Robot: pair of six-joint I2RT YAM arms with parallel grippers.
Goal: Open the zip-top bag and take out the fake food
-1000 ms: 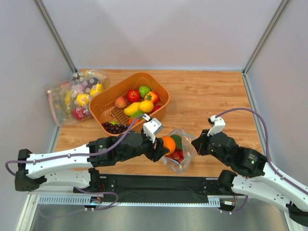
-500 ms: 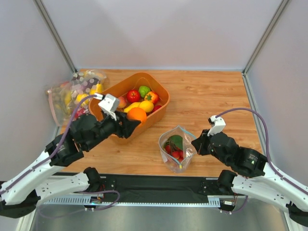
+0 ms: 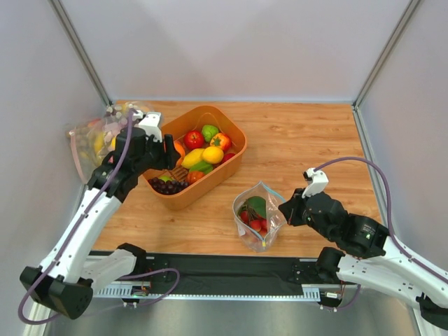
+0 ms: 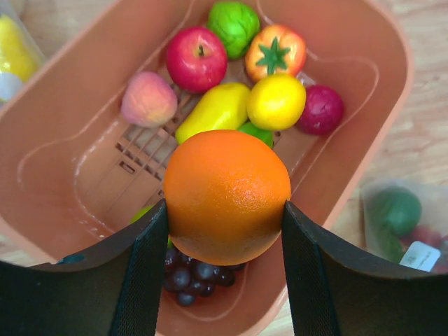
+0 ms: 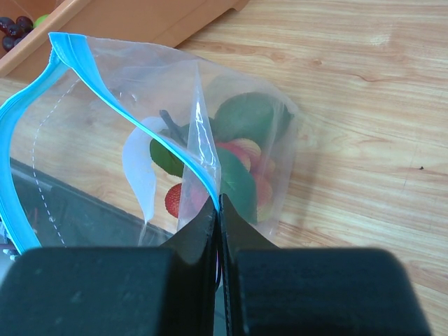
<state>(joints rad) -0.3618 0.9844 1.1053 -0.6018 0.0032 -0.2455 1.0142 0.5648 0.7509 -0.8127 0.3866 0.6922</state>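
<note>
The zip-top bag [image 3: 256,216] stands open on the wood, and its light-blue strip [image 5: 28,126] gapes wide. My right gripper [image 5: 219,201] is shut on the bag's near rim; from above it [image 3: 285,210] sits at the bag's right side. Inside lie a dark green fruit [image 5: 246,117] and round red fruits. My left gripper [image 4: 224,207] is shut on the round orange [image 4: 226,194] and hangs over the orange basket [image 4: 392,91]. From above, the left gripper [image 3: 173,151] and the orange [image 3: 180,149] are over the basket's left half.
The basket [image 3: 232,166] holds a tomato [image 4: 196,59], a lemon [image 4: 276,102], a pepper [image 4: 276,53], purple grapes [image 4: 187,276] and other produce. Clear bags with pink strips [image 3: 105,140] lie against the left wall. Grey walls enclose the table on three sides.
My left arm has carried the orange from the bag's mouth up and to the left, and now holds it over the basket. The right gripper and the bag have stayed put.
</note>
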